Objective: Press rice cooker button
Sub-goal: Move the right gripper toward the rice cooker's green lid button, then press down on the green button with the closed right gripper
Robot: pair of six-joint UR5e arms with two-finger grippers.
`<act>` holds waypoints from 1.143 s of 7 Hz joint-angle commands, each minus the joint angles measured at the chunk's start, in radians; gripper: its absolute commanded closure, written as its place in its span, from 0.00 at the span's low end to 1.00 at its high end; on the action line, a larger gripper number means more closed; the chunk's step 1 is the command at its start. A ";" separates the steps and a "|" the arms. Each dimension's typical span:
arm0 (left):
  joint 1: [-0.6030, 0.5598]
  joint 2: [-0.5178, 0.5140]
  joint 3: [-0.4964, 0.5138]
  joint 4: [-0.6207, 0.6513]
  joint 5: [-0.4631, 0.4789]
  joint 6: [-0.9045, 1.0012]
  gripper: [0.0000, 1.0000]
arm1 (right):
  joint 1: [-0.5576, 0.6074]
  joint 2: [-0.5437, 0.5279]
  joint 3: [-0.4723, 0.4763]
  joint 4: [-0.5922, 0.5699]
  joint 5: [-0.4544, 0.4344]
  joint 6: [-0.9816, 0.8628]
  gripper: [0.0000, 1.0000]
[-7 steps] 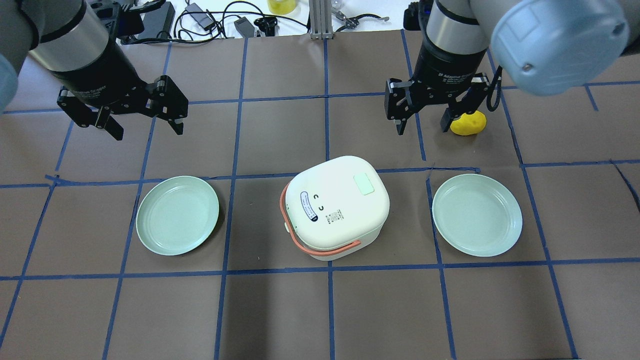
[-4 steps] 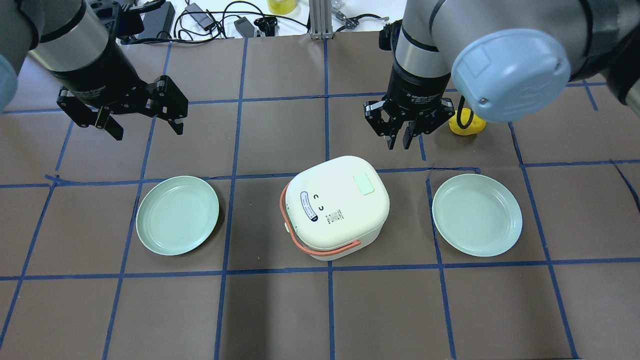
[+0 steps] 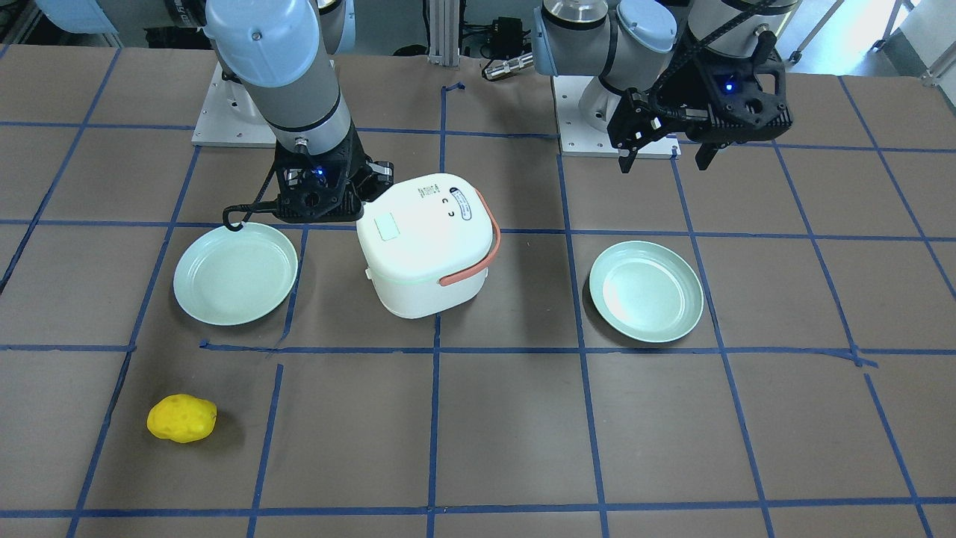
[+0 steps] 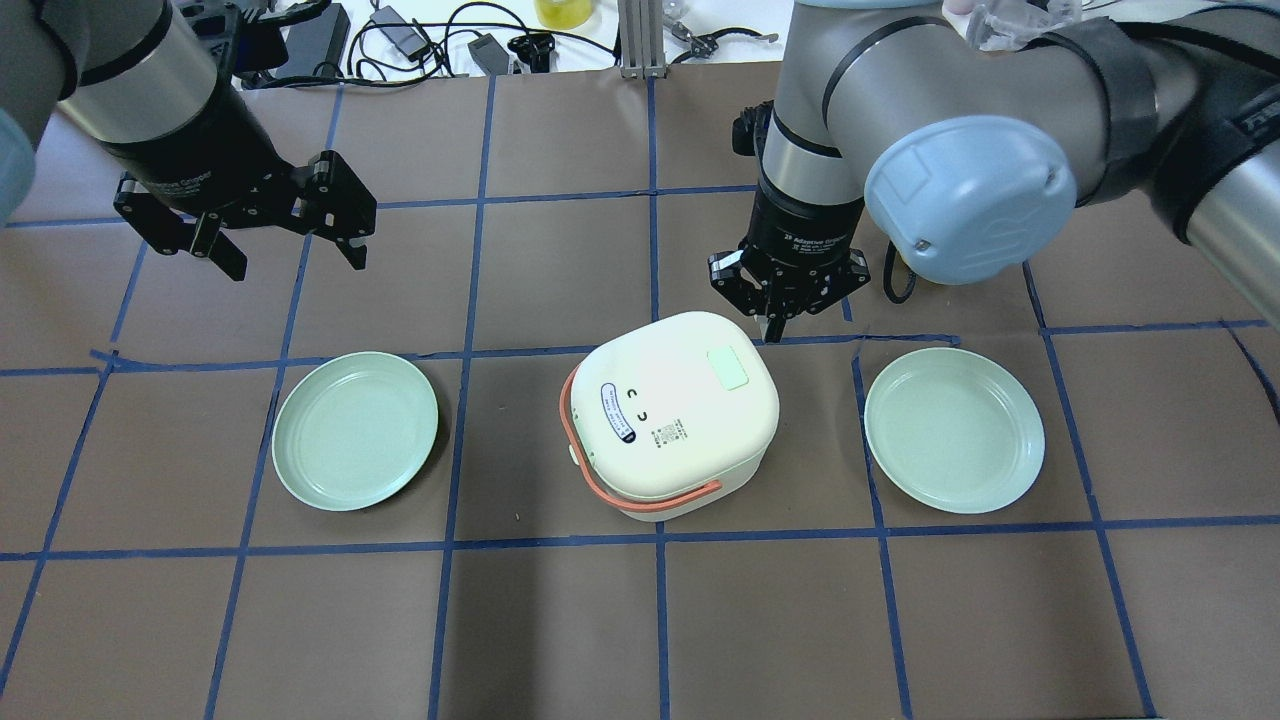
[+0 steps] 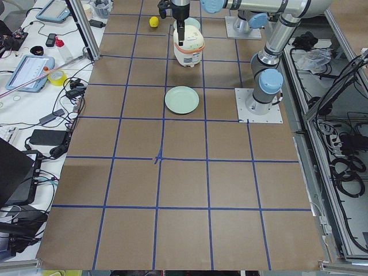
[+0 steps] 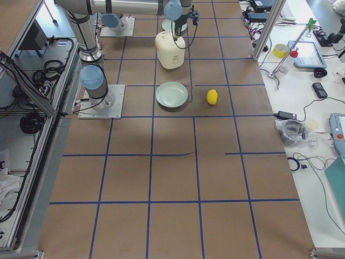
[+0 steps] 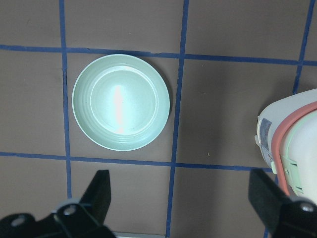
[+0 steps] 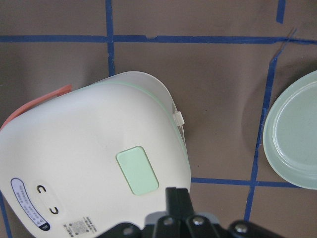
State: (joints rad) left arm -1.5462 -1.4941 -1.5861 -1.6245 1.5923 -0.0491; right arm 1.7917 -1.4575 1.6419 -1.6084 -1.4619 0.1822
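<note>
1. Gripper of the right arm (image 4: 772, 322), pointing down, has its fingers pressed together into one blunt tip and holds nothing. It hangs just past the far edge of the white rice cooker (image 4: 670, 430).
2. Pale green button (image 8: 137, 171) sits flat on the lid, close to that tip, a short way back toward the robot and slightly to the gripper's left.
3. The press will likely go best with the fingers kept together. Centre the tip over the button, then go straight down and gently.
4. A slanted or off-centre push could slide or tip the cooker, which looks light.
5. The left gripper (image 4: 295, 262), spread wide and empty, hangs well off to the side, away from the cooker.
</note>
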 commanded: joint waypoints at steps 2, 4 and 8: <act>0.000 0.000 0.000 0.000 0.000 0.000 0.00 | 0.014 0.031 0.006 -0.022 0.023 0.000 1.00; 0.000 0.000 0.000 0.000 0.000 0.000 0.00 | 0.014 0.040 0.019 -0.025 0.055 -0.003 1.00; 0.000 0.000 0.000 0.000 0.000 0.000 0.00 | 0.014 0.052 0.029 -0.056 0.057 -0.003 1.00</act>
State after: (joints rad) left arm -1.5463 -1.4941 -1.5861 -1.6245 1.5923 -0.0491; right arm 1.8055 -1.4100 1.6696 -1.6601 -1.4056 0.1799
